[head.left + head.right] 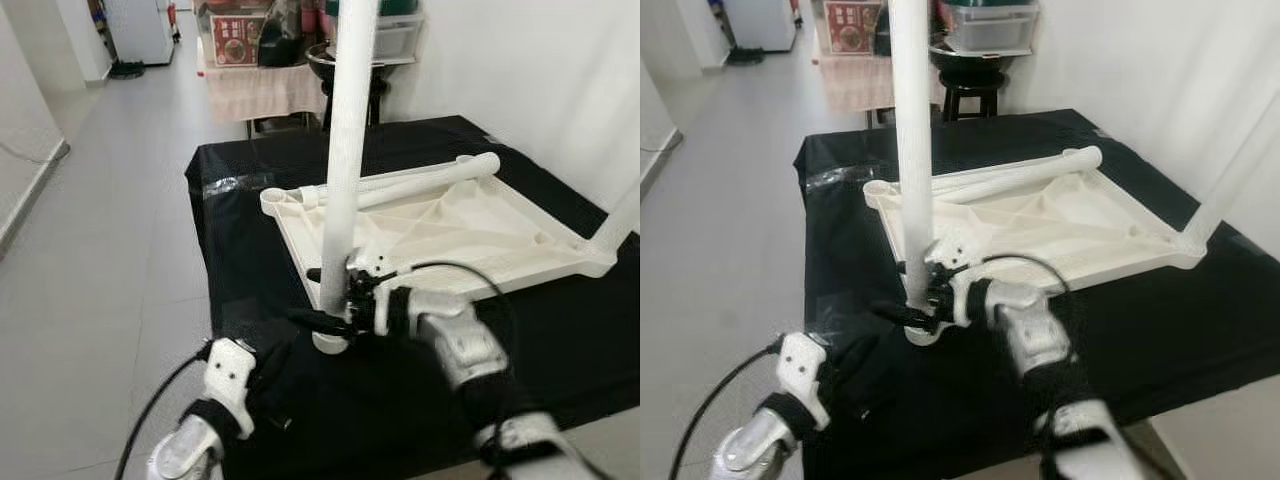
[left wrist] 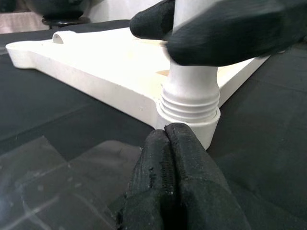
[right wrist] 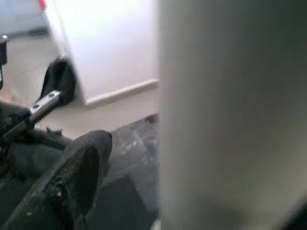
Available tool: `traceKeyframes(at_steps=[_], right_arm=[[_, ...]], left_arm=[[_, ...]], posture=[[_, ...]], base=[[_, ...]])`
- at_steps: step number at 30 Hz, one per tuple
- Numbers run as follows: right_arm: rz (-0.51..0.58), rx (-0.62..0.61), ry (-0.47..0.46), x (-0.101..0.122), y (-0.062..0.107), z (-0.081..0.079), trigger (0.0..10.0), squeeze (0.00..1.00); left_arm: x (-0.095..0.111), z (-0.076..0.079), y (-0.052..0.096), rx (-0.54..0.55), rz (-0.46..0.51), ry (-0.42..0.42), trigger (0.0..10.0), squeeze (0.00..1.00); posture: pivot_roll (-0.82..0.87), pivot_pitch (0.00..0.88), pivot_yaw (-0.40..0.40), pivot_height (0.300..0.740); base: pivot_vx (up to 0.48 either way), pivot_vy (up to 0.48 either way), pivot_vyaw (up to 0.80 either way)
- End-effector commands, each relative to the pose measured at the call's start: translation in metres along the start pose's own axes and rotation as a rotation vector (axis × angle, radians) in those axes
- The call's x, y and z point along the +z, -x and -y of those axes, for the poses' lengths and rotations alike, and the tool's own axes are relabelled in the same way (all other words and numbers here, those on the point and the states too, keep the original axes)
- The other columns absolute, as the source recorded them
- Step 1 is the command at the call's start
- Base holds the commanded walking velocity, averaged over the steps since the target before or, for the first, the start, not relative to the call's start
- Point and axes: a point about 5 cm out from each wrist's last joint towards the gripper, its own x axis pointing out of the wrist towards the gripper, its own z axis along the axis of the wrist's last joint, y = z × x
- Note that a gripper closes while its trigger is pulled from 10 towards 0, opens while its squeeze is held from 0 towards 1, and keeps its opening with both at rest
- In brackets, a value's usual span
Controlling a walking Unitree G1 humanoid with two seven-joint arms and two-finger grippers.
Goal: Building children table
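Left eye view shows an upturned white plastic tabletop (image 1: pixel 440 225) lying underside-up on a black cloth-covered platform (image 1: pixel 240 210). One white table leg (image 1: pixel 345 160) stands upright in the socket (image 2: pixel 189 120) at the corner of the tabletop nearest the robot. A second leg (image 1: pixel 420 180) lies flat along the far edge of the tabletop, not yet installed. A third leg (image 1: pixel 615 225) rises at a slant from the right-hand corner.

The right gripper (image 1: pixel 335 300) is open around the upright leg just above the socket, one black finger (image 2: pixel 230 28) on each side of the tube. The socket keeps the leg vertical, and a grip this low would place turning force close to the joint.

Left wrist view shows the threaded end of the leg seated in the socket, with several thread turns exposed above the collar. The leg therefore appears only partly screwed in; further rotation is judged necessary.

The left gripper (image 2: pixel 168 143) rests low on the cloth, its two fingers pressed together with nothing between them, tips touching or just beside the socket collar. This position probably braces the tabletop corner against sliding or turning while the leg is driven.

Background items include a draped side table (image 1: pixel 260 85) and a black stool (image 1: pixel 970 85), well apart from the work.

Risk: cross-threading if the leg tilts during rotation.
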Motion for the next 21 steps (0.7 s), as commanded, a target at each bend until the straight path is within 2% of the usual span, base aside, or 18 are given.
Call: traceKeyframes(at_steps=[1,3,4,7,8,9,10,16,18,19,20,21], right_arm=[[-0.034,0.053,0.012,-0.001,-0.004,0.001,10.0,0.0],[-0.045,0.066,0.006,0.002,-0.004,0.005,10.0,0.0],[-0.054,0.077,-0.003,0.004,-0.004,0.008,4.0,0.0],[-0.06,0.089,-0.012,0.006,-0.003,0.01,4.0,0.0],[-0.066,0.093,-0.019,0.007,-0.002,0.012,0.0,0.0],[-0.066,0.093,-0.019,0.007,-0.002,0.012,0.0,0.0],[-0.064,0.068,-0.057,0.006,0.004,0.019,0.0,0.0],[-0.056,0.033,-0.075,0.0,0.009,0.022,0.0,0.0],[-0.043,-0.055,-0.11,-0.013,0.014,0.022,0.0,0.0],[-0.043,-0.055,-0.11,-0.013,0.014,0.022,0.0,0.0],[-0.05,-0.145,-0.131,-0.028,0.014,0.017,0.0,0.0],[-0.05,-0.145,-0.131,-0.028,0.014,0.017,0.0,0.0]], left_arm=[[-0.006,0.001,0.001,0.011,-0.02,0.004,10.0,0.0],[-0.006,0.001,0.001,0.016,-0.02,0.005,10.0,0.0],[-0.006,0.001,0.001,0.019,-0.02,0.005,10.0,0.0],[-0.006,0.001,0.001,0.022,-0.021,0.005,10.0,0.0],[-0.007,0.001,0.001,0.023,-0.022,0.006,10.0,0.0],[-0.007,0.001,0.001,0.023,-0.022,0.006,10.0,0.0],[-0.007,0.001,0.002,0.024,-0.024,0.009,10.0,0.0],[-0.007,0.001,0.002,0.026,-0.023,0.011,10.0,0.0],[-0.007,0.002,0.004,0.028,-0.023,0.014,10.0,0.0],[-0.007,0.002,0.004,0.028,-0.023,0.014,10.0,0.0],[-0.007,0.002,0.005,0.029,-0.023,0.016,10.0,0.0],[-0.007,0.002,0.005,0.029,-0.023,0.016,10.0,0.0]], posture=[[0.02,0.0,-0.066,0.74],[0.02,0.0,-0.068,0.74],[0.03,0.0,-0.069,0.74],[0.03,0.0,-0.071,0.74],[0.03,0.0,-0.071,0.74],[0.03,0.0,-0.071,0.74],[0.03,0.0,-0.07,0.74],[0.03,0.0,-0.069,0.74],[0.02,0.0,-0.067,0.74],[0.02,0.0,-0.067,0.74],[0.02,0.0,-0.069,0.74],[0.02,0.0,-0.069,0.74]], base=[[0.0,0.0,0.0],[0.0,0.0,0.0],[0.0,0.0,0.0],[0.0,0.0,0.0],[0.0,0.0,0.0],[0.0,0.0,0.0],[0.0,0.0,0.0],[0.0,0.0,0.0],[0.0,0.0,0.0],[0.0,0.0,0.0],[0.0,0.0,0.0],[0.0,0.0,0.0]])
